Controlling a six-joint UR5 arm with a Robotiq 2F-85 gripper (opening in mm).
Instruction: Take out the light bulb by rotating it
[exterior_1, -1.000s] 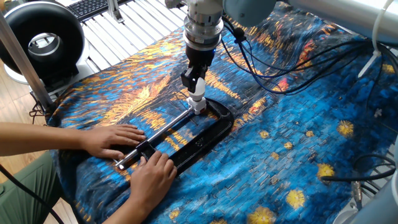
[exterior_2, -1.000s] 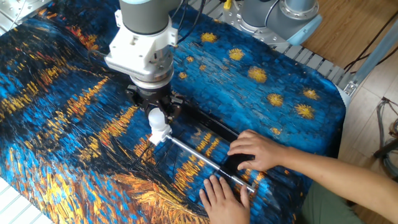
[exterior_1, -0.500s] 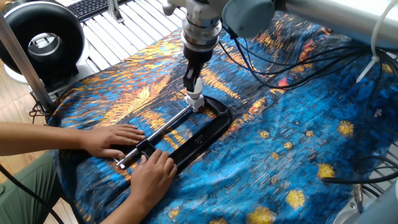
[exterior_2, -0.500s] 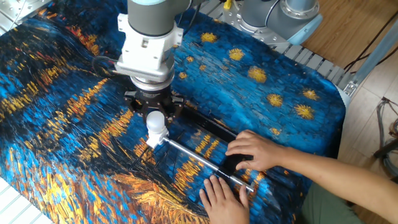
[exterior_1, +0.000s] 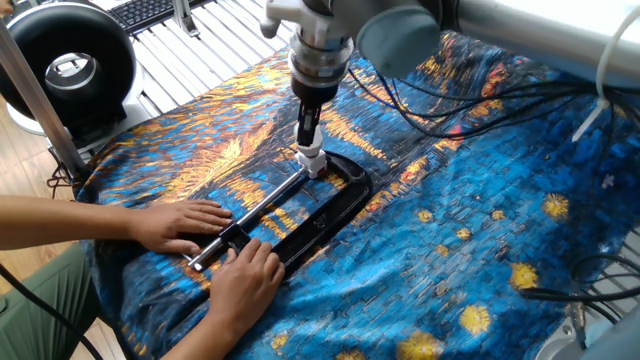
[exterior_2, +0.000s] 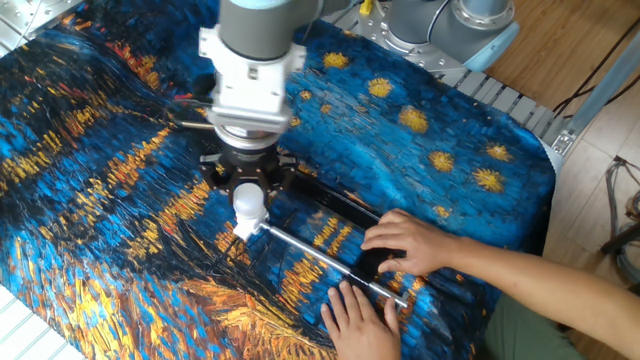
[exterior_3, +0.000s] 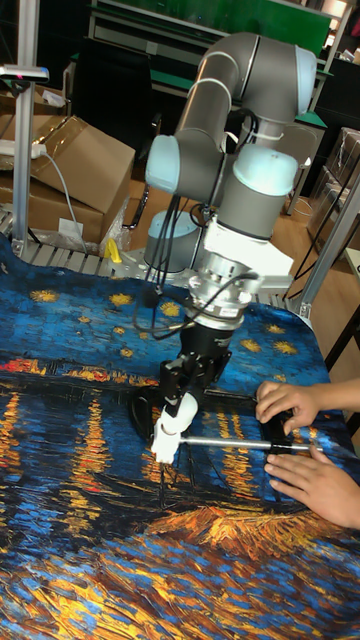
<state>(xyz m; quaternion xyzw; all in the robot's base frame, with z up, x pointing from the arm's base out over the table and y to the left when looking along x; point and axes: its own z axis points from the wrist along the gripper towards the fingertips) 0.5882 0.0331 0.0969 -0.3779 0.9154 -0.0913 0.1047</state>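
At the bottom of one fixed view, two hands of a person press down a black clamp (exterior_1: 320, 215): one hand (exterior_1: 245, 280) lies at the lower centre, the other hand (exterior_1: 185, 225) just to its left, beside the silver screw rod (exterior_1: 265, 205) of the clamp. If these hands relax, the clamp may turn together with the bulb, and the thread would not come loose.

A little further, near the centre of the frame, the light bulb (exterior_1: 313, 160) stands upright in a small white socket (exterior_1: 318, 172) held at the end of the clamp. The gripper (exterior_1: 310, 135) comes from above and its fingers appear closed on the globe of the bulb; in the tall fixed view the bulb (exterior_3: 182, 410) is seen between the dark fingers.

I judge the main risk is the grip on smooth glass: too weak, and the fingers slide around the globe without turning it; too strong or off-centre, and the glass may crack. If the arm lifts before the thread is free, it could pull the clamp and the blue painted cloth (exterior_1: 480, 230) up.

At the top of the frame, black cables (exterior_1: 470, 100) hang near the wrist; with more rotation they may wind around it.
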